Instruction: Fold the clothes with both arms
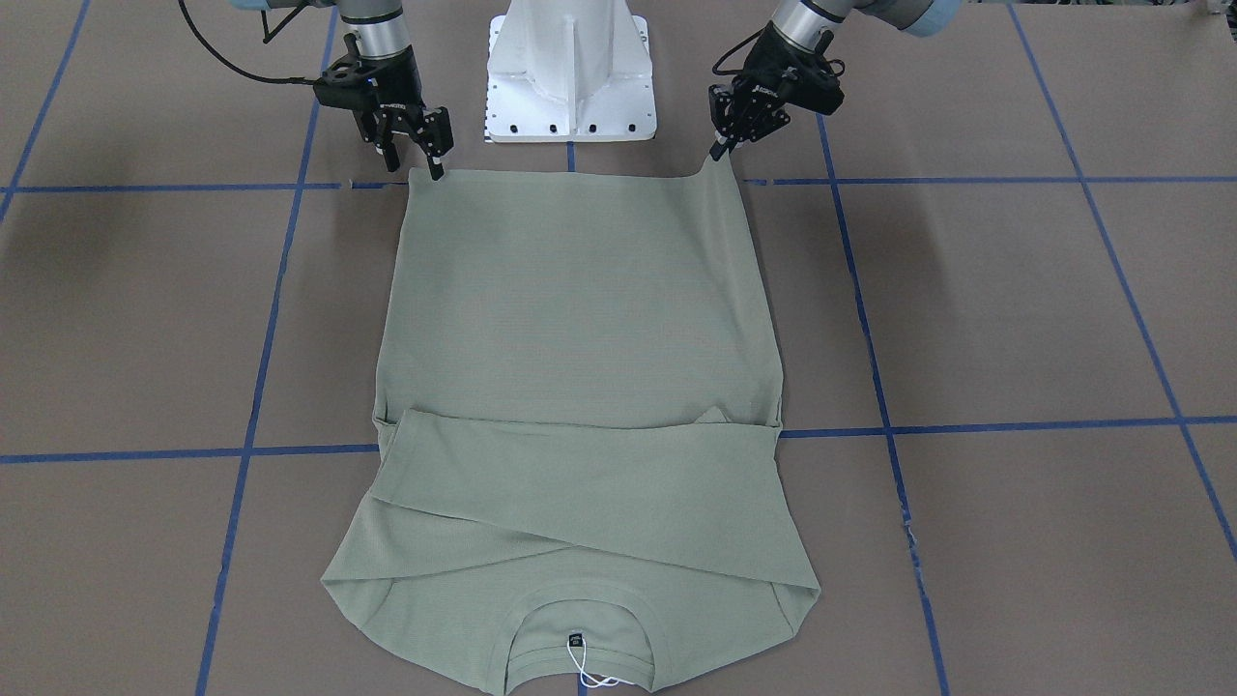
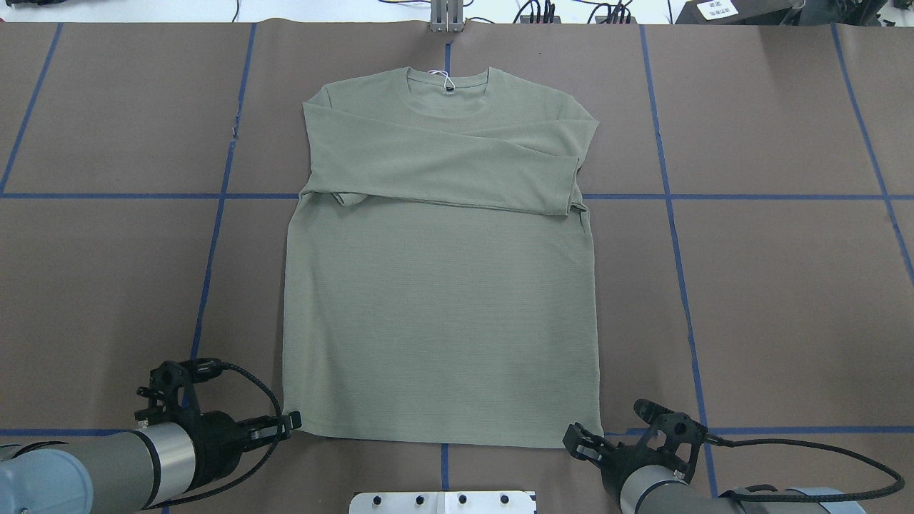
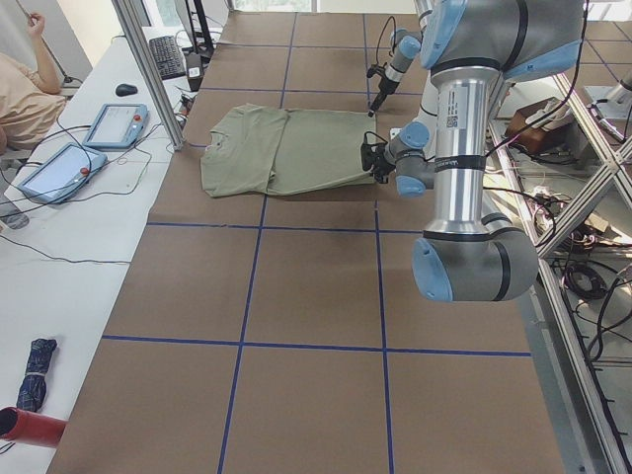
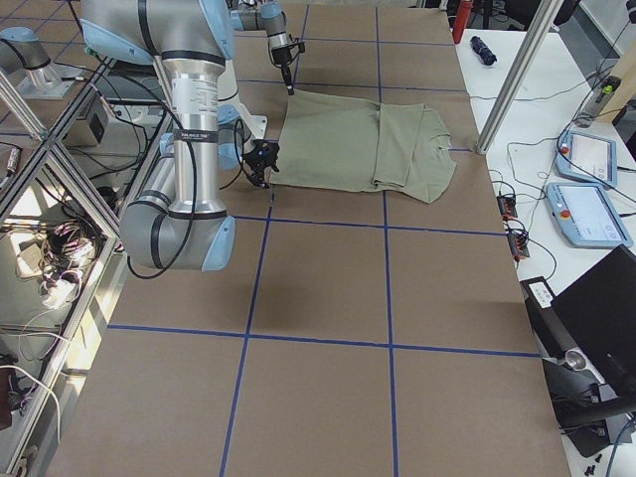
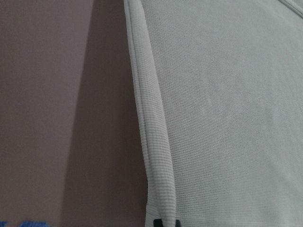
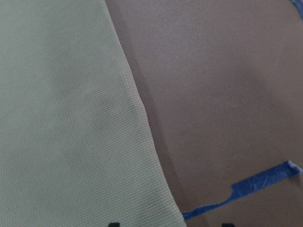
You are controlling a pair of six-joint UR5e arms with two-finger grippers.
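The pale sage-green shirt (image 1: 580, 319) lies flat on the brown table (image 1: 1015, 319), both sleeves folded across the chest, collar and dark neck label (image 1: 576, 639) on the far side from me. It also shows in the overhead view (image 2: 435, 307). My left gripper (image 1: 721, 151) (image 2: 291, 421) is shut on the hem corner nearest it, which is lifted slightly; the left wrist view shows the hem (image 5: 154, 142) running into the closed tips. My right gripper (image 1: 416, 164) (image 2: 575, 439) is open at the other hem corner, and the shirt's side edge (image 6: 142, 109) runs between its spread tips.
The white base pedestal (image 1: 570, 77) stands just behind the hem, between the two arms. Blue tape lines (image 1: 966, 425) grid the table. A metal post (image 2: 446, 18) stands at the far edge beyond the collar. A side desk with tablets (image 3: 109, 123) and a seated person (image 3: 20, 89) lies beyond the table.
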